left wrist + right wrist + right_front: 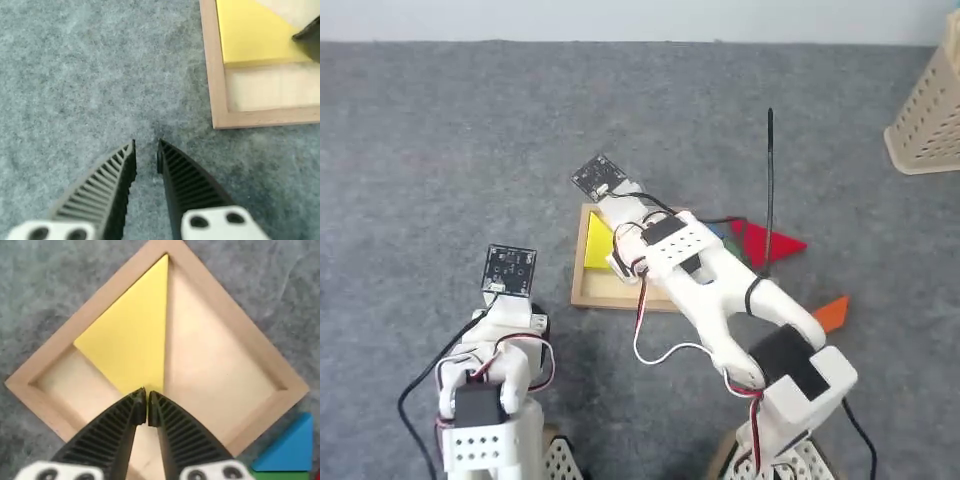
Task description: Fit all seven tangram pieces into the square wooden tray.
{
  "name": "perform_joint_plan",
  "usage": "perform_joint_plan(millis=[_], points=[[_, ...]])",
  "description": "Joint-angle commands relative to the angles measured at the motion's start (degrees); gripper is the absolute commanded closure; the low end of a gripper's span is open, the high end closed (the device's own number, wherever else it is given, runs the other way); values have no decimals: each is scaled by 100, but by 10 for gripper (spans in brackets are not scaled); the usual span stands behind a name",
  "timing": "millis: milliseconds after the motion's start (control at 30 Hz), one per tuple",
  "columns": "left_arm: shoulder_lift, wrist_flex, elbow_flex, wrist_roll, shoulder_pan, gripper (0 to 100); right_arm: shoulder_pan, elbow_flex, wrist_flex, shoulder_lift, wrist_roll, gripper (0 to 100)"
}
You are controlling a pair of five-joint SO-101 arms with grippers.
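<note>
Triangle (132,335) in tray (215,370), corner at right hand (146,394).

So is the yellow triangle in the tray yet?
In: the yellow triangle lies flat inside the wooden tray, a short edge against one wall.

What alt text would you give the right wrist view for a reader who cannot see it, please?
The right gripper, shut, sits at the tip of a yellow triangle that lies in the square wooden tray, against one wall. A blue triangle lies outside the tray on the grey mat.
</note>
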Motion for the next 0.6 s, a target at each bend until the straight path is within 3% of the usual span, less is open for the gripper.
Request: perform_joint_plan(millis=[0, 200, 433, 567], points=[[-123, 0, -57, 44, 9, 929, 295, -70, -57, -31, -53, 991], [-123, 0, -57, 44, 9, 929, 400, -70, -48, -84, -62, 983], [-123, 0, -57, 44, 9, 929, 936, -220, -31, -66, -308, 809], [-123, 0, -57, 44, 9, 929, 1059, -457, 295, -101, -598, 792]])
